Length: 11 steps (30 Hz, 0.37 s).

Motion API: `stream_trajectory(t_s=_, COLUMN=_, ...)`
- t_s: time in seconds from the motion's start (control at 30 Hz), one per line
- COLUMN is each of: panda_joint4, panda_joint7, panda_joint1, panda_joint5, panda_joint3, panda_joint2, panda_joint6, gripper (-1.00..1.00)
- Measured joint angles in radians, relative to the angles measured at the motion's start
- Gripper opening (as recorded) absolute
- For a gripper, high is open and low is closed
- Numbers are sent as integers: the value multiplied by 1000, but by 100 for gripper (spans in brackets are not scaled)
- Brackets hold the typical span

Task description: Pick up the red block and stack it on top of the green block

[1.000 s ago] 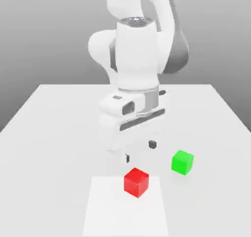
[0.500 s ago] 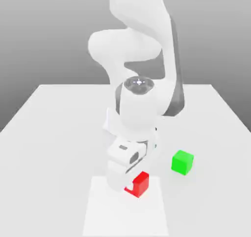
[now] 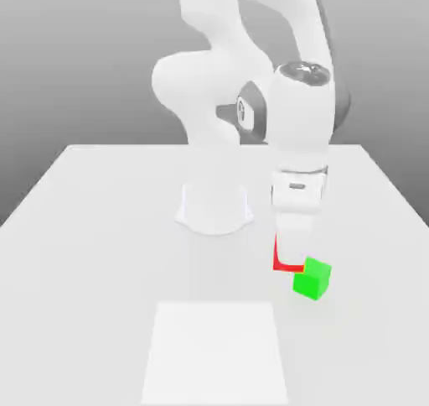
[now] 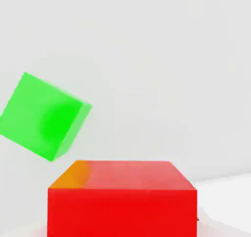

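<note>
White surface (image 3: 100, 228), grey backdrop. End effector (image 3: 289, 257) clamped on red block (image 3: 285, 262), carrying it just beside green block (image 3: 312, 278). Transport step; next needs centering above green, then lowering.

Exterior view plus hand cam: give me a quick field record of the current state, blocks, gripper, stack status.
red block: held in the gripper, off the table, mostly hidden behind the hand in the exterior view
green block: on the table, nothing on top
relation: red block just to the exterior view's left of the green block, not centred over it
gripper: shut on the red block, pointing down
white patch: on the table, nearer the camera
stack: not yet done
</note>
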Motion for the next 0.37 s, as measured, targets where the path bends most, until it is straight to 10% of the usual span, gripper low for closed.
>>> stream_trajectory(t_s=0.27, panda_joint4=-12, panda_joint7=-57, panda_joint1=69, panda_joint5=-13, panda_joint3=32, panda_joint2=216, panda_joint6=230, gripper=-100)
stream_trajectory(t_s=0.3, panda_joint4=-11, panda_joint7=-51, panda_joint1=65, panda_joint5=-22, panda_joint3=32, panda_joint2=244, panda_joint6=256, gripper=100)
stream_trajectory(t_s=0.37, panda_joint4=-11, panda_joint7=-51, panda_joint1=65, panda_joint5=-22, panda_joint3=32, panda_joint2=244, panda_joint6=256, gripper=100)
